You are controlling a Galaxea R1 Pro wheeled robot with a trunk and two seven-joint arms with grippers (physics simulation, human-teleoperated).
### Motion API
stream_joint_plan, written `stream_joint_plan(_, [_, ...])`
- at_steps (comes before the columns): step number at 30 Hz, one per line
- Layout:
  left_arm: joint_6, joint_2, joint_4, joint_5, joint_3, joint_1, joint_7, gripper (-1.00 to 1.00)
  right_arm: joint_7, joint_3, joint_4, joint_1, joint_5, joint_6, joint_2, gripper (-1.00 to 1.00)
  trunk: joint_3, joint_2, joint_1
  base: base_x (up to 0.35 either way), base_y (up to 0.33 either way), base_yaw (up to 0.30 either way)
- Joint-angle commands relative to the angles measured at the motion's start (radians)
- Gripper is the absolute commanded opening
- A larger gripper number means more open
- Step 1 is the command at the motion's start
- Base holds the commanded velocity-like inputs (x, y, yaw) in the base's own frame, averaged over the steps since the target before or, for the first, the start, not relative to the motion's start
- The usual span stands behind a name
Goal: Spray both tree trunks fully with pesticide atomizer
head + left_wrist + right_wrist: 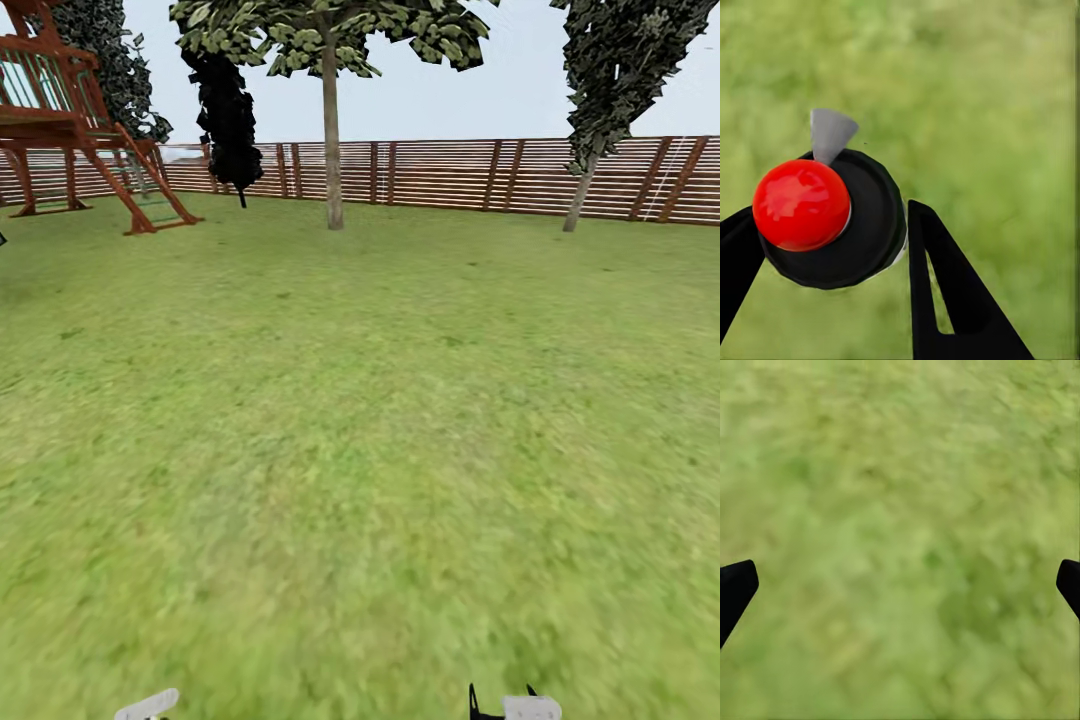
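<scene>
My left gripper [832, 251] is shut on the pesticide atomizer [801, 204], which has a round black body, a glossy red cap and a grey nozzle; one black finger [945, 285] presses each side. Lawn lies beneath it. My right gripper [900, 585] is open over bare grass, with only its black fingertips [733, 589] at the view's edges. Far ahead in the head view, a tree with a straight pale trunk [331, 150] stands before the fence. Another tree with a leaning pale trunk [579, 198] stands further right.
A brown slat fence [450, 175] closes the far side of the garden. A red-brown wooden playset [75, 130] stands at the far left, with a black cone-shaped cypress [228, 115] beside it. Wide lawn [360, 420] lies between me and the trees.
</scene>
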Motion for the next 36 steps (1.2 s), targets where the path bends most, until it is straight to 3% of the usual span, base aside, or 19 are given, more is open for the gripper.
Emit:
stream_joint_plan(1, [-0.004, 0.000, 0.001, -0.010, 0.008, -0.001, 0.000, -1.00, -0.008, -0.004, 0.000, 0.007, 0.011, 0.000, 0.000, 1.00, -0.001, 0.000, 0.000, 0.338, 0.000, 0.000])
stream_joint_plan(22, [-0.005, 0.000, 0.001, -0.010, 0.009, 0.001, -0.008, -1.00, -0.009, -0.005, -0.002, 0.015, 0.006, -0.001, 0.001, 1.00, -0.001, 0.000, 0.000, 0.338, 0.000, 0.000])
stream_joint_plan(29, [-0.003, -0.001, 0.002, -0.010, 0.009, 0.001, -0.007, -1.00, -0.011, -0.012, -0.108, 0.015, -0.001, -0.003, 0.002, 1.00, -0.001, 0.000, 0.000, 0.338, 0.000, 0.000])
stream_joint_plan(36, [-0.003, -0.001, 0.003, -0.011, 0.009, 0.001, -0.002, -1.00, -0.004, -0.003, -0.100, 0.015, 0.012, -0.003, 0.005, 1.00, -0.001, 0.000, 0.000, 0.338, 0.000, 0.000])
